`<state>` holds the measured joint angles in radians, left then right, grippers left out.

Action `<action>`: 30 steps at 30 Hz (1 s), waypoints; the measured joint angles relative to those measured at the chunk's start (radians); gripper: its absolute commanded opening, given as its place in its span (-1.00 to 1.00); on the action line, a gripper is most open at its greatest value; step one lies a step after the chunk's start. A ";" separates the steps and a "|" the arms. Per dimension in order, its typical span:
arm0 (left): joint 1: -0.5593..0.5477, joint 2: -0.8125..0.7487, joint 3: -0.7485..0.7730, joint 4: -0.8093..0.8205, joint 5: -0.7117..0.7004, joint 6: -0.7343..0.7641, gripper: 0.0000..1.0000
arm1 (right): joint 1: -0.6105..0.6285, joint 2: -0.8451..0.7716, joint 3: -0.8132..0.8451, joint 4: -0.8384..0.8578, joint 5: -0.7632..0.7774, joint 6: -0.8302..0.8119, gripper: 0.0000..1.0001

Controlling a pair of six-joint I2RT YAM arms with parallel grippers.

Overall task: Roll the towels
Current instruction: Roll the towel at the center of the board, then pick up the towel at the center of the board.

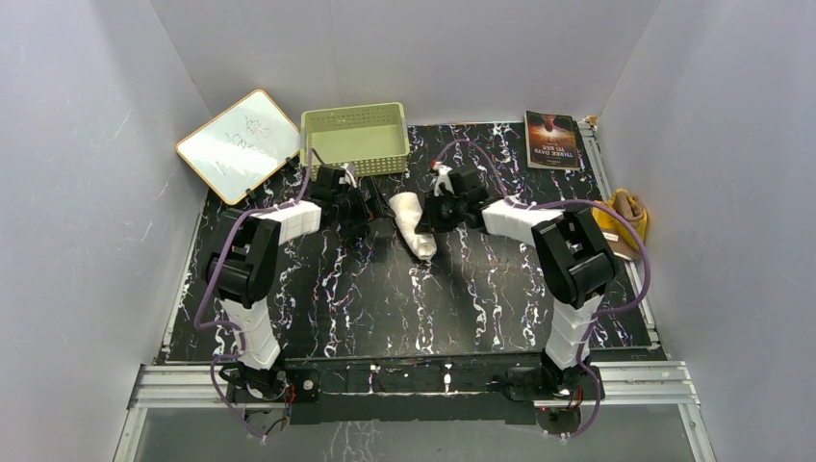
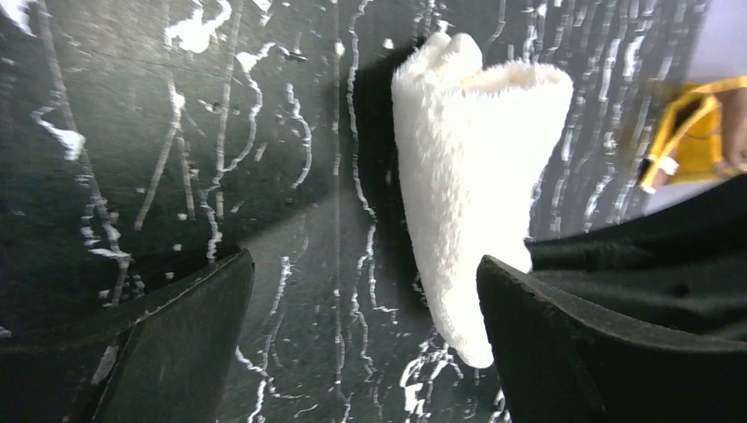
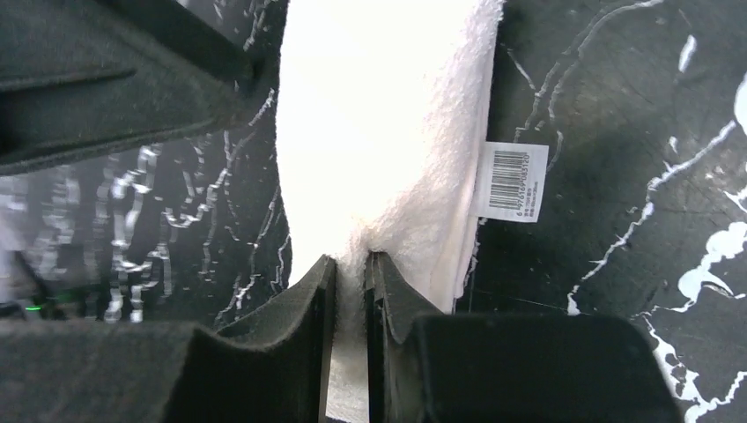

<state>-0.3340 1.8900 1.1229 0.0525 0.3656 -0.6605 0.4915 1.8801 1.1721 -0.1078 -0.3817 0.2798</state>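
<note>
- A whiteboard [image 1: 239, 144] with a wooden frame lies tilted at the far left corner of the bench [image 1: 385, 308], whose top is black with white marbling.
- Just to its right, at the far edge, stands a pale green perforated basket [image 1: 356, 138].
- The left end effector [image 1: 375, 223] sits low over the bench just in front of the basket. Its wrist view shows it spread wide open [image 2: 366, 273] with nothing between the fingers, only bare bench.
- The white towel [image 1: 412, 223] lies on the far middle of the bench, between the two end effectors. It is bunched into a loose, tapering roll.
- From the left wrist the white towel [image 2: 467, 176] runs lengthwise beside the right-hand finger [image 2: 564, 352], its near end reaching that fingertip; I cannot tell if they touch.
- The right end effector [image 1: 435, 214] is at the towel's right side. Its wrist view shows the fingers nearly together [image 3: 351, 273], pinching a fold of the white terry [image 3: 379, 132].
- A small barcode label [image 3: 511, 181] sticks out from the towel's edge onto the bench.
- A dark book [image 1: 551, 140] lies at the far right of the bench.
- A yellow bag with brown things in it stands at the right edge, well apart from both end effectors.
</note>
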 measured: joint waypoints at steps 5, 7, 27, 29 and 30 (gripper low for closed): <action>-0.005 -0.012 -0.098 0.192 0.075 -0.108 0.97 | -0.117 -0.002 -0.128 0.202 -0.233 0.172 -0.87; -0.013 -0.012 -0.118 0.240 0.091 -0.134 0.97 | -0.137 -0.002 -0.176 0.290 -0.309 0.248 -0.88; -0.048 0.041 -0.130 0.372 0.151 -0.209 0.46 | -0.146 0.058 -0.233 0.575 -0.519 0.480 -0.84; -0.048 0.051 -0.135 0.398 0.161 -0.230 0.42 | -0.146 0.059 -0.233 0.560 -0.518 0.465 -0.83; -0.048 0.057 -0.140 0.415 0.167 -0.245 0.40 | -0.146 0.059 -0.233 0.547 -0.515 0.452 -0.82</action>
<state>-0.3820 1.9472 0.9825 0.4679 0.5331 -0.9058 0.3458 1.9388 0.9394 0.4397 -0.8970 0.7319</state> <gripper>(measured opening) 0.730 0.127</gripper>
